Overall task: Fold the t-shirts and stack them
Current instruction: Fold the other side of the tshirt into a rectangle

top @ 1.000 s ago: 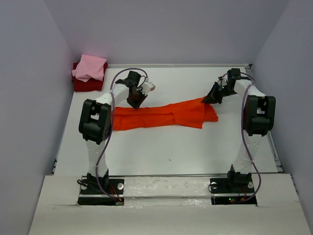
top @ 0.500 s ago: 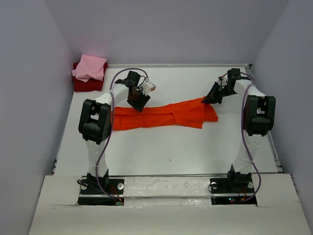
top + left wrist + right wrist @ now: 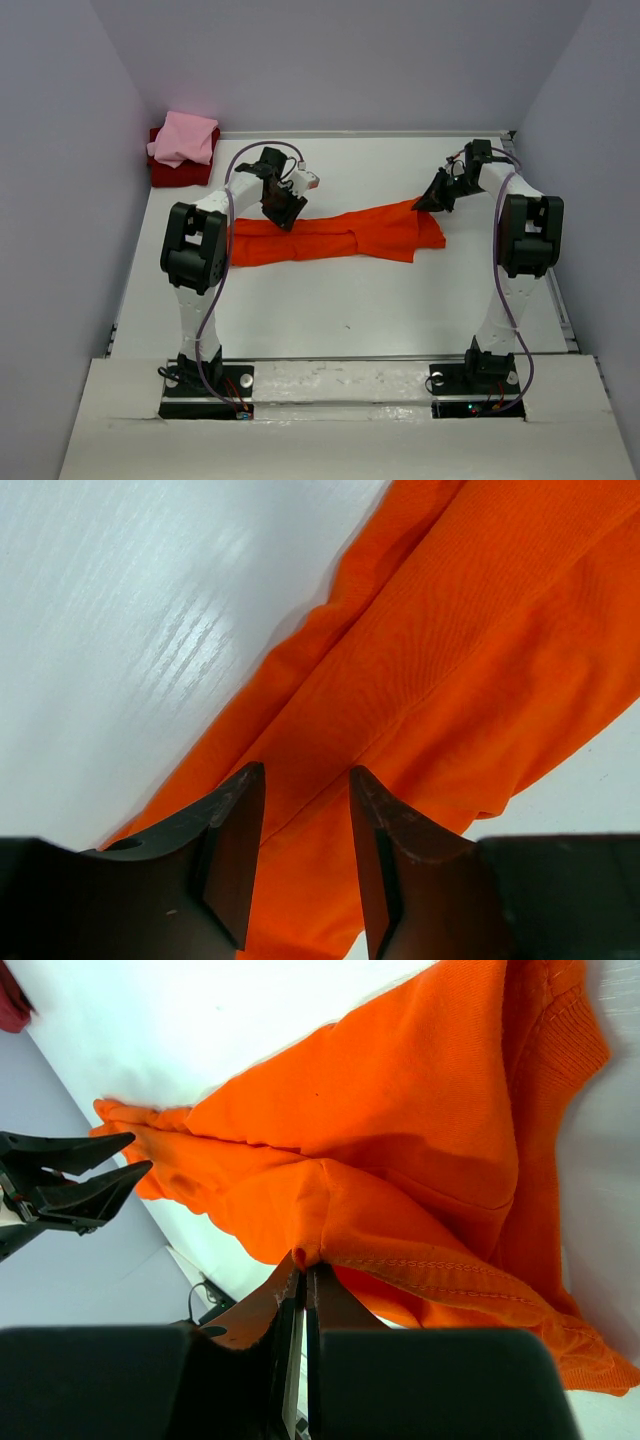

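The orange-red t-shirt lies in a long strip, side to side. The right gripper pinches a fold at its own end. The left gripper, fingers spread, hangs just above the other end.

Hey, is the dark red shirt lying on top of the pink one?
No, the pink shirt lies on top of the dark red shirt at the far left corner.

orange-red t-shirt lay as a long rumpled band across the bench; pink t-shirt sat folded atop dark red t-shirt at its far-left corner.
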Controlling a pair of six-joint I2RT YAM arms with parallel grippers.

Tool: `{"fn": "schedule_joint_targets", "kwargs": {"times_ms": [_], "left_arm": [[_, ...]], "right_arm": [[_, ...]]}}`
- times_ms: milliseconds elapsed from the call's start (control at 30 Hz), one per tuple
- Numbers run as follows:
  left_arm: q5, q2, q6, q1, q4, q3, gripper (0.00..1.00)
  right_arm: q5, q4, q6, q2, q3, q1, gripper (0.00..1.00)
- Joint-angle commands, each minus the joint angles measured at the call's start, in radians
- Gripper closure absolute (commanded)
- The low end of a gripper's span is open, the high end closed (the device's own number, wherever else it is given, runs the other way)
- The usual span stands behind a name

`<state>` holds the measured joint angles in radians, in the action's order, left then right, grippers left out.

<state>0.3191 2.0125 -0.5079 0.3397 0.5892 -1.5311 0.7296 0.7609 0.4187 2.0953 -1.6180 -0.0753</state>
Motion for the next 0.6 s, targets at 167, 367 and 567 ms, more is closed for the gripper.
{"fn": "schedule_joint_targets", "kwargs": {"times_ms": [167,367,567], "left_arm": [[0.047,-0.047,-0.011,-0.002,0.029,0.012,0.51],[0.049,-0.035,-0.011,-0.002,0.023,0.032,0.5],[0.052,-0.001,-0.009,-0.002,0.041,0.0,0.76]], "right_arm": [[-0.002,0.011,-0.003,0.005,-0.019,0.009,0.97],[-0.002,0.012,-0.004,0.005,-0.019,0.009,0.96],[-0.001,0.014,-0.006,0.003,-0.017,0.009,0.97]]}}
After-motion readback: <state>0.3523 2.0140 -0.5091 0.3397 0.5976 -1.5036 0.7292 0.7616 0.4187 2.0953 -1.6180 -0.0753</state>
